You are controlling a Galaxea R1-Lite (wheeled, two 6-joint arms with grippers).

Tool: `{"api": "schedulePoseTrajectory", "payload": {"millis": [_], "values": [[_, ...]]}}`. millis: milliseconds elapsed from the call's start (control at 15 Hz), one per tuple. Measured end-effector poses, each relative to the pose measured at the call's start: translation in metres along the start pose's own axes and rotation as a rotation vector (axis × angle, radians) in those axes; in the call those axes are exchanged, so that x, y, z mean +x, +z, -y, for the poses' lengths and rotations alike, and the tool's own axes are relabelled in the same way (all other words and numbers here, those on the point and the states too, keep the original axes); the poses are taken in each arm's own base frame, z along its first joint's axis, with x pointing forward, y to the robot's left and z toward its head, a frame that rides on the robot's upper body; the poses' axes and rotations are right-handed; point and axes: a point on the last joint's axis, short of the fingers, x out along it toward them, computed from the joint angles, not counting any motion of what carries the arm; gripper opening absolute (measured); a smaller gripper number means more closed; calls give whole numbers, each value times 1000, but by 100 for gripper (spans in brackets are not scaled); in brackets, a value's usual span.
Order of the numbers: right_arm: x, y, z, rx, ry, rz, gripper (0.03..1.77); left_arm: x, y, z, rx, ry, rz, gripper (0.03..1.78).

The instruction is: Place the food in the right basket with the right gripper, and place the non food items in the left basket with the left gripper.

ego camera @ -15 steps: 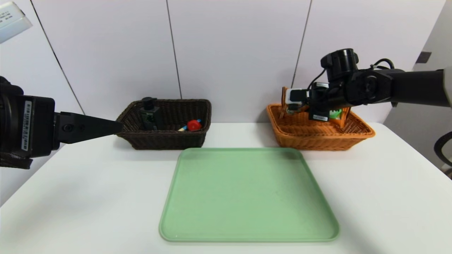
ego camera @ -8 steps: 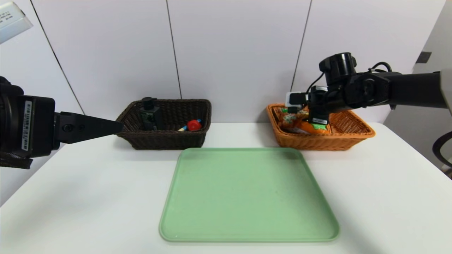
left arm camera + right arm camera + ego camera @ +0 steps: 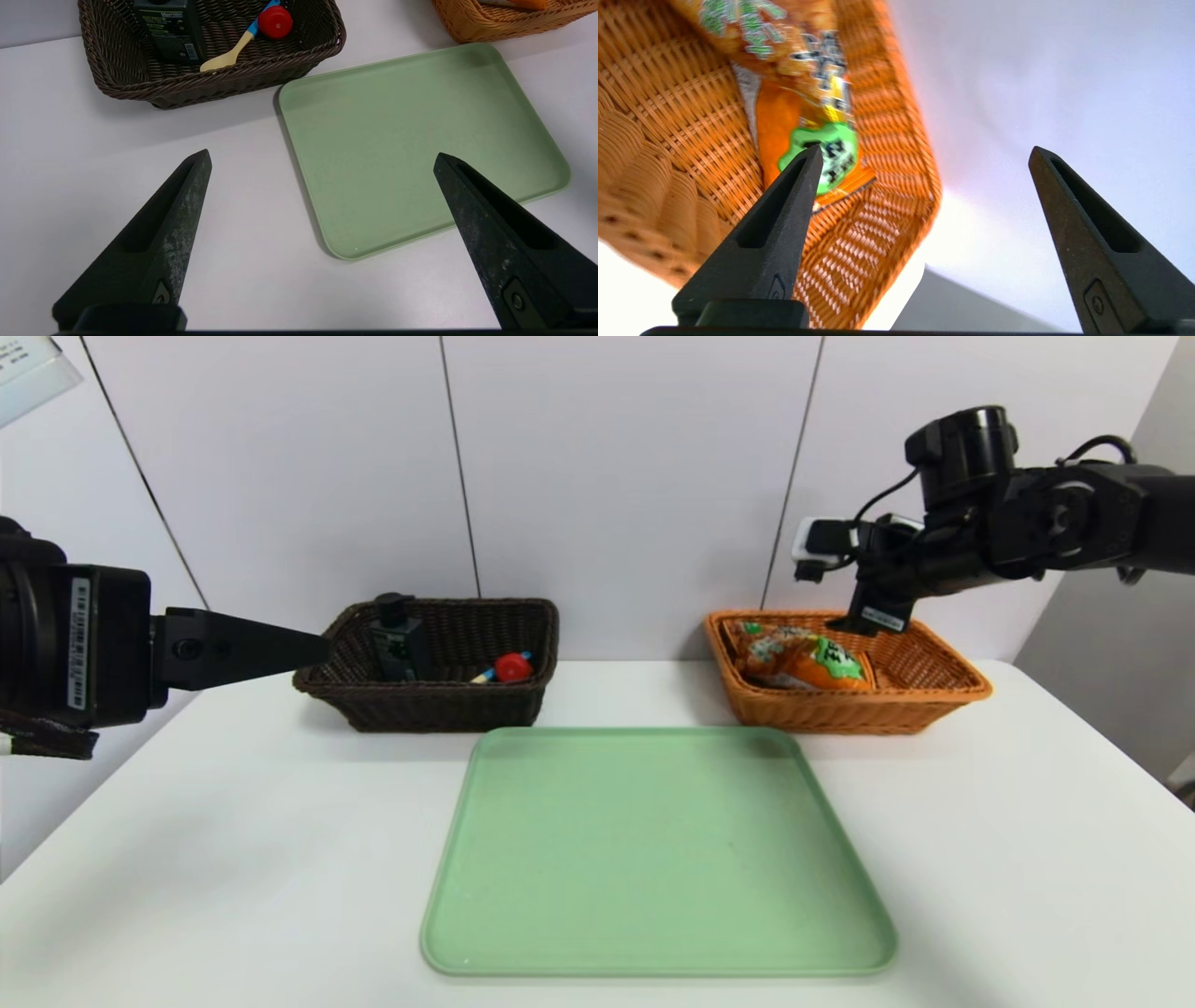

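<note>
- The right gripper is held above the orange basket, its jaws spread wide with nothing between them.
- An orange snack packet is seen lying inside that basket, apart from the gripper.
- The left gripper is kept over the table's left side, jaws wide apart and empty.
- A dark bottle, a blue-handled spoon and a round red item are seen in the brown basket.
- The green tray is left bare.

Black arms, tapered black pincer fingers, barcode label, looping cables
</note>
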Motion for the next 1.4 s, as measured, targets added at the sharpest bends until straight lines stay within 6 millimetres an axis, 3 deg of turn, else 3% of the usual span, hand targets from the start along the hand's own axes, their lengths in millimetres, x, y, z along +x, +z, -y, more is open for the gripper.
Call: {"api": "schedulePoseTrajectory", "payload": {"millis": [267,667,933,1133,1400], "values": [[-48,-13,24,224,-70,-4,160,1,2,0,-12,1,14,169],[-152,-44,44,607,-178,-38,166,0,4,-9,-39,58,37,169],[-221,-74,29,849,-281,-82,168,-7,5,-17,-60,106,67,169],[-259,-94,9,1044,-377,-120,169,-20,0,-22,-64,140,89,169],[-299,-103,-24,1174,-453,-109,169,-31,-34,-34,-66,215,49,169]]}}
